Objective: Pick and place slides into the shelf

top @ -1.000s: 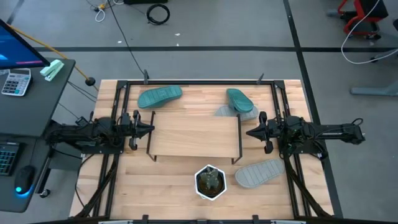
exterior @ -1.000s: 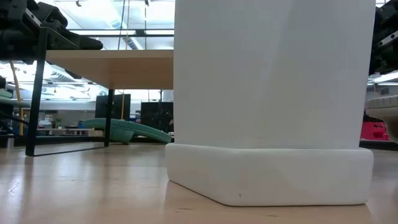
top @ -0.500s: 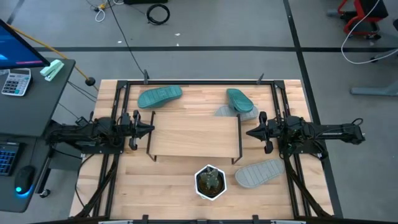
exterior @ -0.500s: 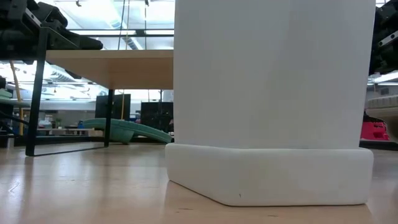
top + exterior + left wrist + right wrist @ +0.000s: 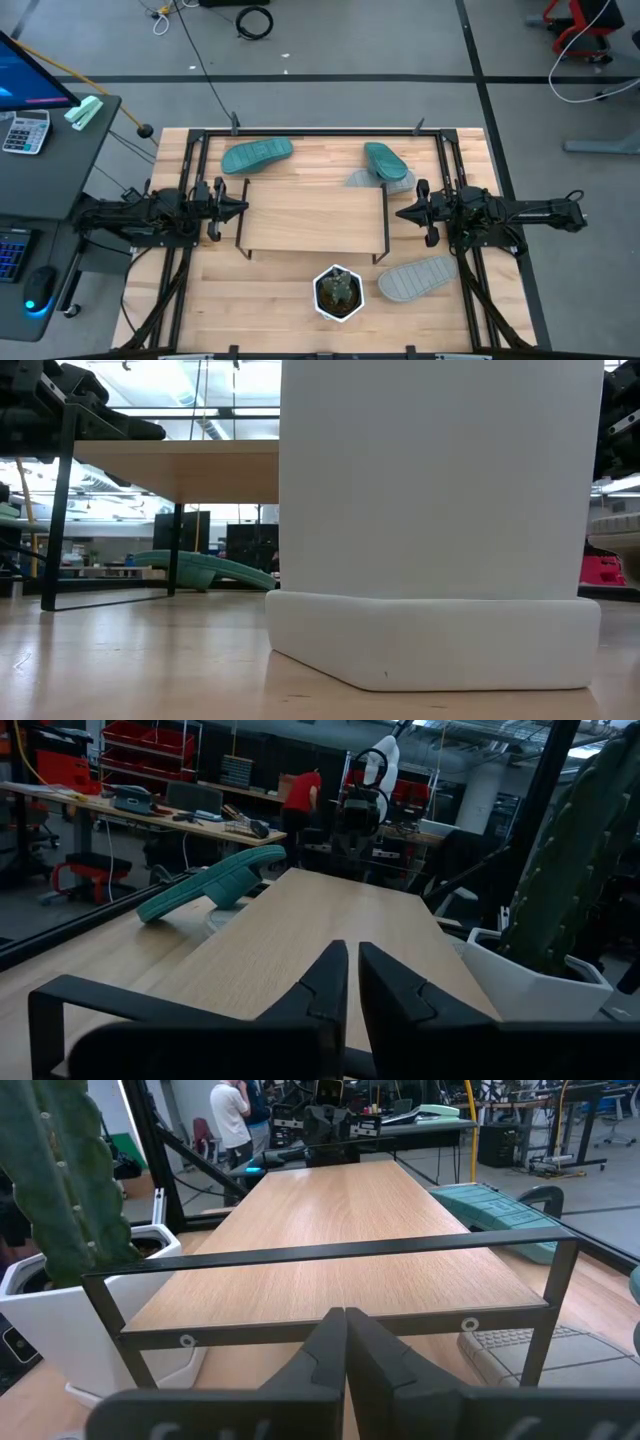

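Both arms sit parked, left gripper (image 5: pixel 243 208) and right gripper (image 5: pixel 399 213) pinched shut and empty beside the shelf (image 5: pixel 312 217), while light, squashy foam slides (image 5: pixel 257 156) wait around it, probably best pinched by strap or sole edge.

Surface (image 5: pixel 290 290): pale wood, visible grain, satin finish. Shelf (image 5: pixel 310 215): smooth light wooden board top on thin matt black metal frame legs. Teal-green slides (image 5: pixel 257 155): matt foam, ridged soles. Light grey slide (image 5: pixel 416 279): matt foam, ribbed tread. Planter (image 5: pixel 337 293): smooth matt white plastic. Left end effector (image 5: pixel 352 982) and right end effector (image 5: pixel 345 1342): matt black plastic.
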